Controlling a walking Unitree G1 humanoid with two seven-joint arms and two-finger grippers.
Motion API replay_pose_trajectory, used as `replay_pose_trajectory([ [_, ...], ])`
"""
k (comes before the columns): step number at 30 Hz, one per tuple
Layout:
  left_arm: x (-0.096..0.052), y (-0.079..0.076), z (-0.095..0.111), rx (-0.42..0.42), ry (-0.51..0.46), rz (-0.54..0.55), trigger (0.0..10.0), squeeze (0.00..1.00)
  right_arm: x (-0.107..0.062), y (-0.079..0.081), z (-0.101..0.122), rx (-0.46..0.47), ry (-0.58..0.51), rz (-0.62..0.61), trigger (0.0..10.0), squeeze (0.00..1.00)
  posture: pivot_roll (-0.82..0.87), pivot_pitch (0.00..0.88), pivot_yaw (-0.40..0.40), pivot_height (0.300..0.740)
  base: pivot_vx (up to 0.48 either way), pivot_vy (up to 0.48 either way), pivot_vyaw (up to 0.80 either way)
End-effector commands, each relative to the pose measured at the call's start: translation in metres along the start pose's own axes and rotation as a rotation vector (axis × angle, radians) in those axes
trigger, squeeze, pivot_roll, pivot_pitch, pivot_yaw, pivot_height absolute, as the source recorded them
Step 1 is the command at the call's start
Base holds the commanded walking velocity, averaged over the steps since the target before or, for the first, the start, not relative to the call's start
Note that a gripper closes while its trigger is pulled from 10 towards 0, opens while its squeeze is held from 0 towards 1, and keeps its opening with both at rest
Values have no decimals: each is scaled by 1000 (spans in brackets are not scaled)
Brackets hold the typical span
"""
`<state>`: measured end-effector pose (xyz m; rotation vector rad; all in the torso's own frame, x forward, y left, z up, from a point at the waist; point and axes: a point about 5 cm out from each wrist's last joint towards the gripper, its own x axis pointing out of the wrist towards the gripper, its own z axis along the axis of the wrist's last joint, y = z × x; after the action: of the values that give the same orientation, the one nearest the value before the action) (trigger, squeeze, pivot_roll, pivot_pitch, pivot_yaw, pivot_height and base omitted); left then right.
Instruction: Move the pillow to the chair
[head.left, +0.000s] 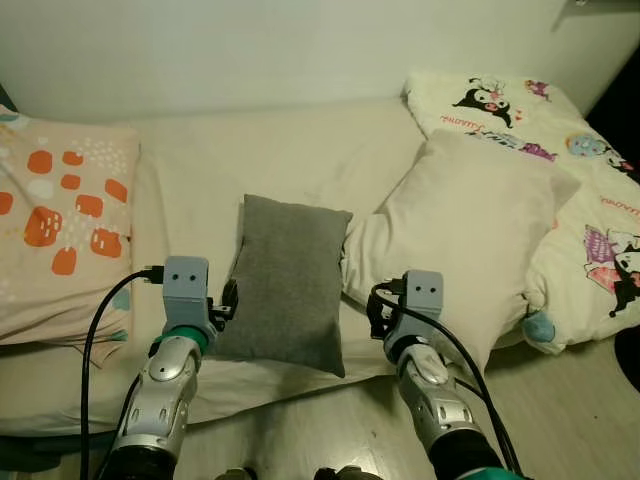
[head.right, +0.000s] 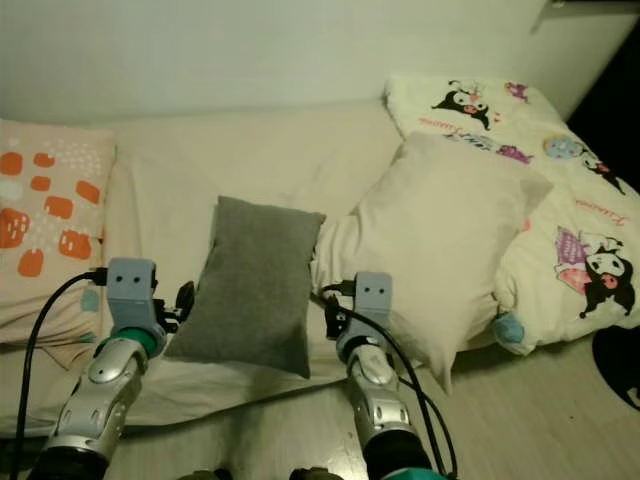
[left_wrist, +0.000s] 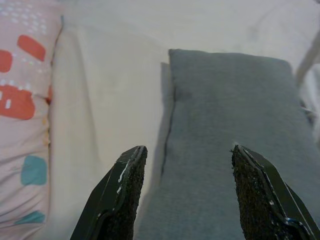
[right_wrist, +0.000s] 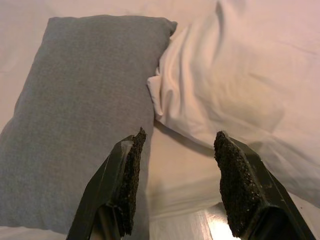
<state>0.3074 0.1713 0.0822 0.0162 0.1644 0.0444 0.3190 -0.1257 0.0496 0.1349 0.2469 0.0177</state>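
A small grey pillow (head.left: 288, 282) lies on the cream bed, its near end hanging slightly over the front edge. My left gripper (left_wrist: 184, 192) is open at the pillow's left near edge, one finger over the sheet and the other over the grey fabric (left_wrist: 235, 125). My right gripper (right_wrist: 176, 187) is open just off the pillow's right near corner, above the gap between the grey pillow (right_wrist: 80, 100) and a cream pillow (right_wrist: 240, 85). Both wrists (head.left: 185, 300) (head.left: 415, 305) hover low at the bed's front edge.
A large cream pillow (head.left: 470, 230) leans against the grey one's right side. A cartoon-print duvet (head.left: 590, 190) lies at the far right. An orange-patterned pillow (head.left: 55, 220) sits at the left. A white wall backs the bed; wooden floor (head.left: 560, 400) shows in front.
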Motion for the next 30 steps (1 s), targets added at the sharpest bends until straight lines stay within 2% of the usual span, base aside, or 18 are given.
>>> replay_pose_trajectory([
  [1,-1,1,-6,3,23,12,10000,0,-1,0,-6,-4,28,1,10000,0,53,56,-7,740,0,0,0],
  [9,-1,-1,-6,-3,25,4,10000,0,1,1,-5,-11,29,8,10000,0,64,52,-4,740,0,0,0],
  [25,1,4,-6,49,37,43,10000,0,0,7,-7,16,32,28,10000,0,69,57,14,740,0,0,0],
  [30,2,4,-5,63,32,26,10000,0,-1,8,-8,17,32,29,10000,0,72,62,16,740,0,0,0],
])
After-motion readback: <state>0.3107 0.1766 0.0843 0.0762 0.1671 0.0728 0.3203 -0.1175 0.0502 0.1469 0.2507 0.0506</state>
